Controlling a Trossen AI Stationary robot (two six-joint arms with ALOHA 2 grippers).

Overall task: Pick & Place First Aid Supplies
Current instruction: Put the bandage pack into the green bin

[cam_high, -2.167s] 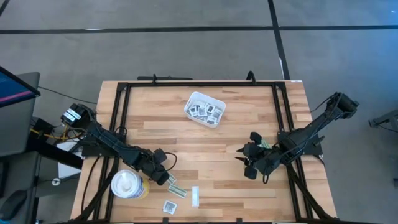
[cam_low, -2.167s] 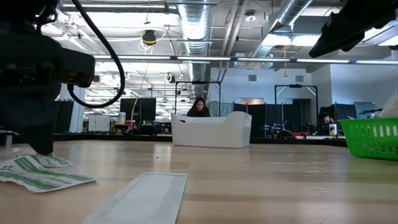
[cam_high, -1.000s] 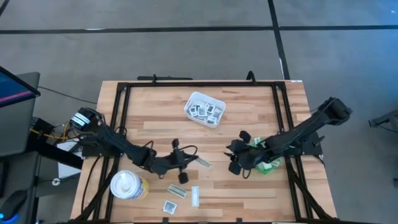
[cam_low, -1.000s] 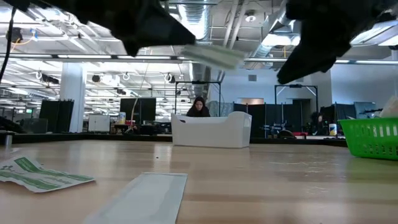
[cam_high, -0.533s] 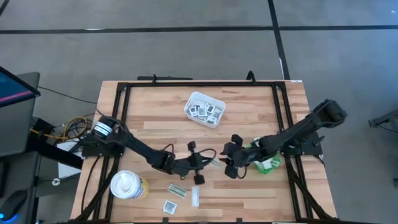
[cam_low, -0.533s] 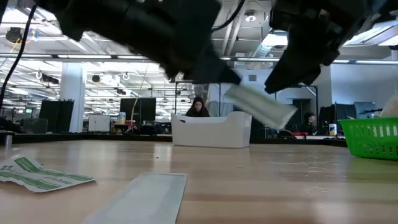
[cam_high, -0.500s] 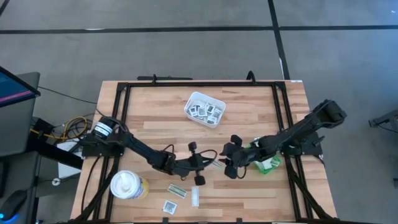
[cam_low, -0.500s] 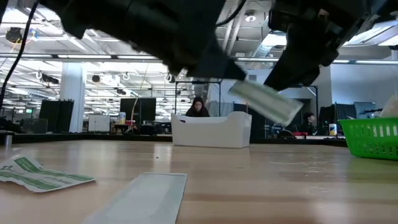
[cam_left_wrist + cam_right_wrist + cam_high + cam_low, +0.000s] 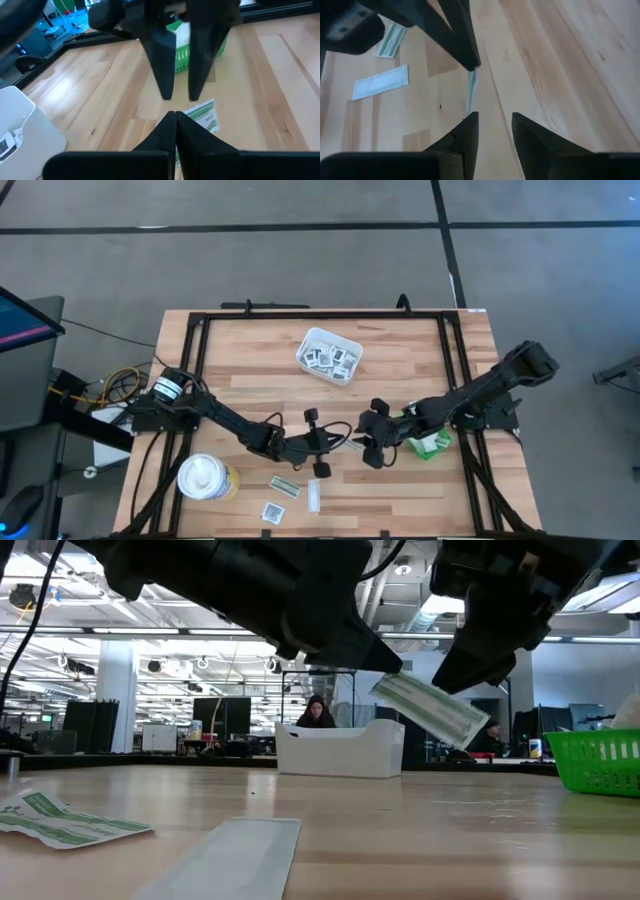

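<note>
From the high view, we found the left gripper (image 9: 338, 442) stretched to the middle of the table, its jaws pinched shut on one end of a narrow white-and-olive strip (image 9: 350, 443). The right gripper (image 9: 367, 446) faced it from just beside, jaws parted around the strip's free end but not visibly touching it. The strip's long axis ran roughly from one gripper towards the other. Other packets (image 9: 285, 486) lay flat on the wood near the front edge, more filled the white tray (image 9: 305, 347), and the green bin (image 9: 432, 442) sat under the right arm.

In the low view, the strip (image 9: 430, 708) hung in the air above the table, tilted, its high end in the left gripper's closed tips and its low end pointing towards the right arm. It stayed straight along its length, so we judged it light, thin and fairly stiff lengthwise, though easy to crease or slip from a narrow pinch.

In the left wrist view, the closed fingers (image 9: 172, 131) met over the strip (image 9: 204, 114), whose printed end reached out towards the right arm's spread fingers (image 9: 161, 65).

In the right wrist view, we saw the strip (image 9: 470, 91) edge-on, a thin line running from the left arm's tip towards the open fingers (image 9: 466, 131). We thought the best hold was across the flat faces at the free end, well clear of the other gripper.
</note>
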